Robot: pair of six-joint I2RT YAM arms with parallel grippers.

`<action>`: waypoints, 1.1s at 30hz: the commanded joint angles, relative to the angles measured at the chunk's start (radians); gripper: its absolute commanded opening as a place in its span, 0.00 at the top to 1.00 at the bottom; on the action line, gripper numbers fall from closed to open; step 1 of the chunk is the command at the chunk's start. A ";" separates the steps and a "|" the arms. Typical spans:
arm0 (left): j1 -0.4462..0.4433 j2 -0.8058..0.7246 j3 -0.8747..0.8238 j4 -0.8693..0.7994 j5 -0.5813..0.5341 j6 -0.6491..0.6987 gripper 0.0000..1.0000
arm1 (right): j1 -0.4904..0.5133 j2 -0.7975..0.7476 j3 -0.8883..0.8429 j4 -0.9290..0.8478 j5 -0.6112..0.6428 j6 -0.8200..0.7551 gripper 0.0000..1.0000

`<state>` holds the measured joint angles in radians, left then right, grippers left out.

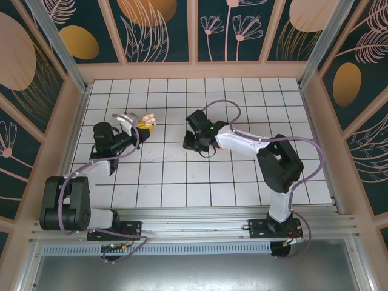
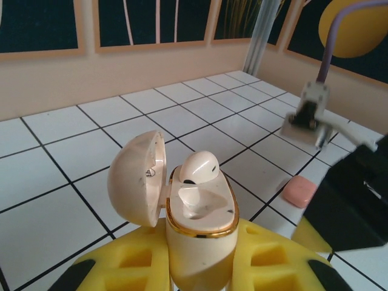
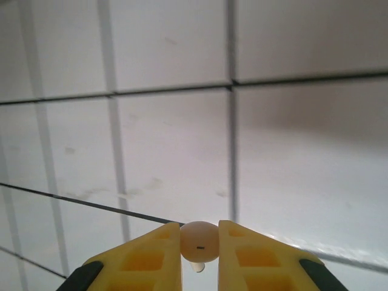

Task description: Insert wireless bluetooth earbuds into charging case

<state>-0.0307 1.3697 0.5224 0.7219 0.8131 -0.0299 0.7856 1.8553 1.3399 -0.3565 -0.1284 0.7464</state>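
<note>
At the far left of the overhead view, the left gripper (image 1: 143,125) carries a pale lump at its tip, too small there to read. The left wrist camera resolves it as a beige charging case (image 2: 200,239) clamped between the yellow fingers (image 2: 121,264). The lower fingers and the base of the case are cut off by the bottom edge. The lid (image 2: 136,179) stands hinged open to the left. One pale beige earbud (image 2: 199,167) sits in the far well, its stem hidden inside. The near well (image 2: 195,199) holds a pale shape (seated bud or bare socket, I cannot tell). To the right, a salmon-pink rounded piece (image 2: 301,191) lies on the tiles, slightly blurred, just beside the black bulk of the right arm (image 2: 357,200), which the frame edge cuts off.

Farther right in the overhead view, the right gripper (image 1: 197,144) is masked by its own dark wrist. Its wrist camera shows the jaws closed on a second pale beige earbud (image 3: 199,241). Only the rounded head and a bit of stem show between the yellow pads (image 3: 151,260), with tiles behind.

The surface is a white tiled floor (image 1: 242,109) with dark grout lines, faintly scuffed. Peach wooden walls with dark floral panels (image 1: 160,24) enclose it, and aluminium posts (image 1: 57,42) stand at the corners.
</note>
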 commanded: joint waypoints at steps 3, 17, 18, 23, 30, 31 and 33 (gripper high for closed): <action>-0.020 -0.020 -0.024 0.083 0.042 0.061 0.90 | 0.020 -0.062 -0.033 0.243 0.019 -0.090 0.83; -0.044 -0.061 -0.050 0.071 0.005 0.164 0.90 | 0.073 -0.172 -0.098 0.643 0.002 -0.264 0.82; -0.044 -0.062 -0.050 0.070 0.005 0.167 0.90 | 0.077 -0.171 -0.096 0.664 -0.005 -0.278 0.82; -0.044 -0.063 -0.048 0.060 0.020 0.180 0.91 | 0.100 -0.157 -0.073 0.729 -0.033 -0.326 0.81; -0.044 -0.071 -0.047 0.065 0.034 0.171 0.90 | 0.103 -0.102 -0.032 0.763 -0.074 -0.329 0.81; -0.046 -0.071 -0.046 0.069 0.036 0.166 0.90 | 0.103 -0.097 -0.029 0.767 -0.079 -0.328 0.81; -0.046 -0.068 -0.043 0.081 0.042 0.152 0.91 | 0.103 -0.085 -0.022 0.773 -0.082 -0.325 0.81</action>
<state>-0.0715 1.3220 0.4812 0.7593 0.8173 0.1272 0.8837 1.7420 1.2812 0.3607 -0.1917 0.4427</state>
